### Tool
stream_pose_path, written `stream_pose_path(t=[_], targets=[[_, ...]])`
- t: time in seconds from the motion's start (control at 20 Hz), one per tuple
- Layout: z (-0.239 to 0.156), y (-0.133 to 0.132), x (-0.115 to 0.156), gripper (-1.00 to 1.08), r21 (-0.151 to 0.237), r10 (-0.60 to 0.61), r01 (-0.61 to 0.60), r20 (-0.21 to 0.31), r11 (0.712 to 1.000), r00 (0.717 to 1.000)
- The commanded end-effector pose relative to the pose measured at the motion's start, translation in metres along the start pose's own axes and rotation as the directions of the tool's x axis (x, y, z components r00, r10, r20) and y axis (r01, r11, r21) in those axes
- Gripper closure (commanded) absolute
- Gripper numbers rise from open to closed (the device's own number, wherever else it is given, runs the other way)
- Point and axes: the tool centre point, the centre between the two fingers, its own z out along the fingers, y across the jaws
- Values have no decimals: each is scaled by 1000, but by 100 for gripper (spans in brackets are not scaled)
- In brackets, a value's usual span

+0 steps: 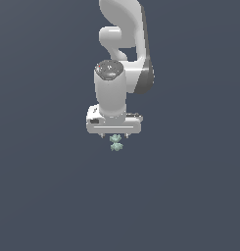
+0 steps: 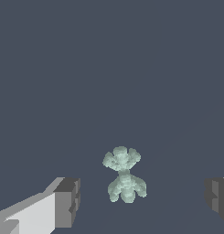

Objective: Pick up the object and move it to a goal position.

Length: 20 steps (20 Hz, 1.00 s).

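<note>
Between spread fingers (image 2: 67, 201), object (image 2: 124, 173)

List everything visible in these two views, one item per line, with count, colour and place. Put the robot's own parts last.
small pale mint-green lumpy object with leaf-like lobes: one, pale mint green, on the dark surface just below the hand in the exterior view; in the wrist view it sits between the two fingers, touching neither.
flat dark slate-grey surface: one, dark blue-grey, fills the background of both views.
white robot arm: one, white with dark grey joints, comes down from the top centre of the exterior view.
hand: one, white body with dark grey fingers, open, straddling the object.
</note>
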Motion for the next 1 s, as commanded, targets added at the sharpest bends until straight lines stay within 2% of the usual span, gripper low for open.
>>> stream_pose_path(t=[0.0, 0.5, 0.95], targets=[[0, 0, 0, -92, 0, 0, 0, 0, 1000, 1000], [-1, 18, -4, -92, -25, -33, 33, 8, 999, 999], [11, 15, -10, -92, -23, -54, 54, 9, 998, 999]])
